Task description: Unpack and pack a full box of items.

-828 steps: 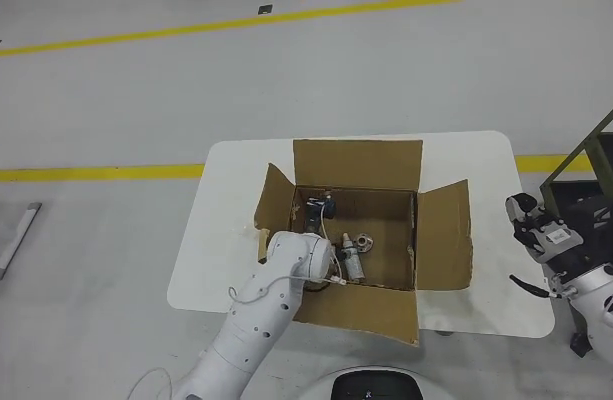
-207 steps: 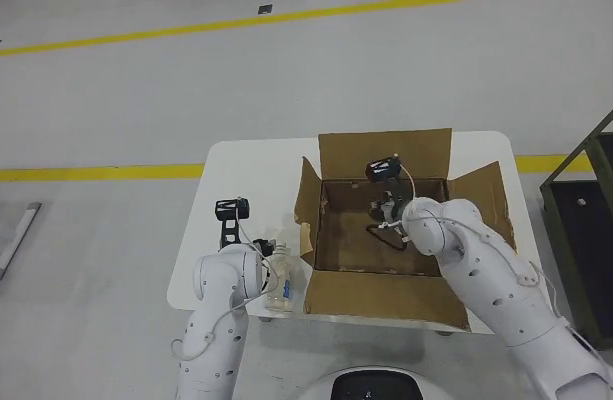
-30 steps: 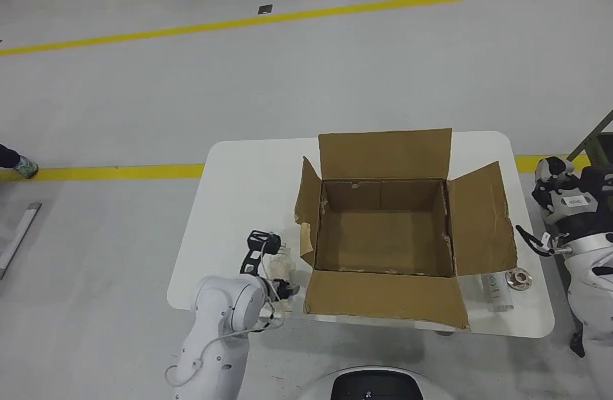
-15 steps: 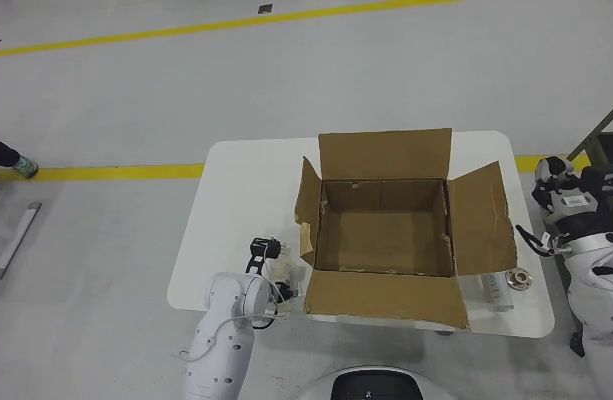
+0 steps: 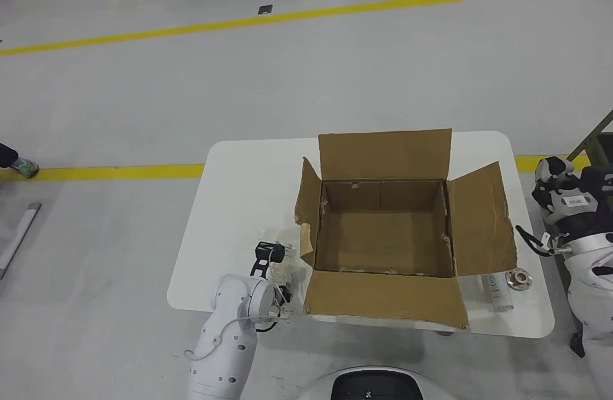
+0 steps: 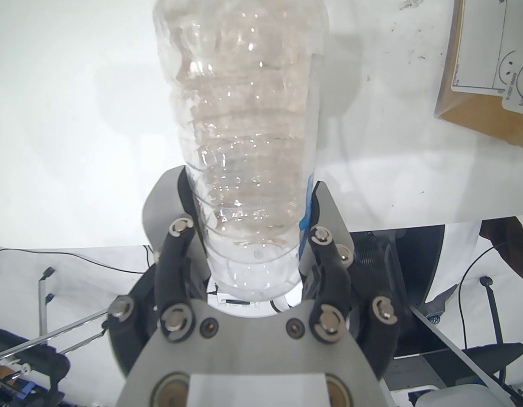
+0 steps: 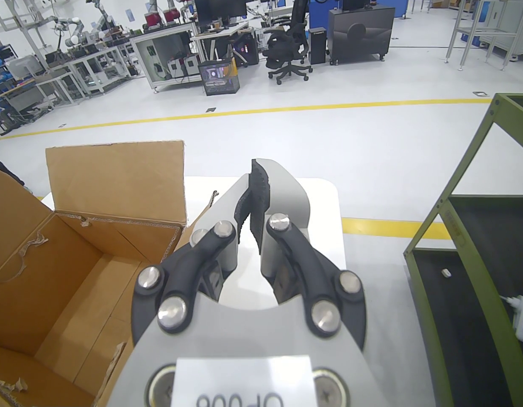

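Observation:
The open cardboard box (image 5: 386, 238) stands in the middle of the white table (image 5: 236, 190), and I see nothing inside it. My left gripper (image 6: 246, 190) is closing on the base end of a clear plastic bottle (image 6: 240, 99), low over the table near its front edge. In the top view this left gripper (image 5: 272, 264) and the bottle (image 5: 285, 274) are just left of the box's front left corner. My right gripper (image 7: 256, 190) is shut and holds nothing. It hangs beyond the table's right edge, seen as the right gripper (image 5: 552, 172) from above.
A small white bottle (image 5: 494, 290) and a round metal part (image 5: 518, 277) lie on the table right of the box. A box flap with a paper label (image 6: 492, 40) is close to the clear bottle. A green cart (image 7: 477, 230) stands right of the table.
My left arm has moved from the box to the table left of it, with the bottle now between the gripper's fingers. The right arm has moved a little.

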`<state>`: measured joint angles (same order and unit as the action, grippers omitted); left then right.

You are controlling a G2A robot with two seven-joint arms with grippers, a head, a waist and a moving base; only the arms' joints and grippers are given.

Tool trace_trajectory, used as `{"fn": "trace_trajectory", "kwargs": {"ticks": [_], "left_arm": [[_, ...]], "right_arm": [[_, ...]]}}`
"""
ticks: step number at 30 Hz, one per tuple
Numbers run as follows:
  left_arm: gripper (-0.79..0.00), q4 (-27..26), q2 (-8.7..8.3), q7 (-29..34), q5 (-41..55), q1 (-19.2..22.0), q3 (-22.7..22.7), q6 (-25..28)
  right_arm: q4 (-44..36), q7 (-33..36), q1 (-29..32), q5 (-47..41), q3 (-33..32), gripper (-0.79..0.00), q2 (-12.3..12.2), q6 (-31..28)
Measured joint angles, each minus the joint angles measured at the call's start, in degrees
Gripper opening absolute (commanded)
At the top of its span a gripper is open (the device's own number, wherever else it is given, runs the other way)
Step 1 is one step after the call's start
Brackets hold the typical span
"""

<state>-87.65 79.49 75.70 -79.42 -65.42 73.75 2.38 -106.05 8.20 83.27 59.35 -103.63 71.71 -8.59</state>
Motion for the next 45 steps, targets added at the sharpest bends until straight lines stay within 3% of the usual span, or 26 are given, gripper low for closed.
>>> {"fn": "trace_trajectory", "kwargs": {"ticks": [5, 11, 16, 20, 24, 28, 39, 45], "left_arm": [[-0.785, -1.3, -0.17, -0.6, 0.0, -0.2, 0.4, -0.2], [-0.785, -7.6, -0.89, -0.1, 0.0, -1.9, 3.6, -0.6], [-0.785, -18.0, -1.78, 1.2, -5.6, -4.6, 7.5, -0.9], [-0.785, -26.5, -2.13, 3.2, -3.7, -5.7, 11.9, -2.2], [-0.785, -32.3, -2.01, 3.9, 4.3, -2.5, 16.2, -6.4], [-0.785, -33.9, -1.76, 4.8, 12.3, 3.5, 17.9, -11.5], [-0.785, -32.6, -1.3, 5.2, 28.1, 17.9, 11.0, -14.4], [-0.785, -31.7, -1.17, 4.9, 31.3, 19.4, 9.7, -14.7]], "right_arm": [[0.0, 0.0, 0.0, 0.0, 0.0, -0.785, 0.0, 0.0], [0.0, 0.0, 0.0, 0.0, 0.0, -0.785, 0.0, 0.0], [0.0, 0.0, 0.0, 0.0, 0.0, -0.785, 0.0, 0.0], [0.0, 0.0, 0.0, 0.0, 0.0, -0.785, 0.0, 0.0], [0.0, 0.0, 0.0, 0.0, 0.0, -0.785, 0.0, 0.0], [0.0, 0.0, 0.0, 0.0, 0.0, -0.785, 0.0, 0.0], [0.0, -0.1, 0.1, -0.2, -0.1, -0.785, 0.0, 0.1], [-0.2, 3.0, 0.9, -6.4, -1.6, -0.785, 0.0, 1.6]]}}
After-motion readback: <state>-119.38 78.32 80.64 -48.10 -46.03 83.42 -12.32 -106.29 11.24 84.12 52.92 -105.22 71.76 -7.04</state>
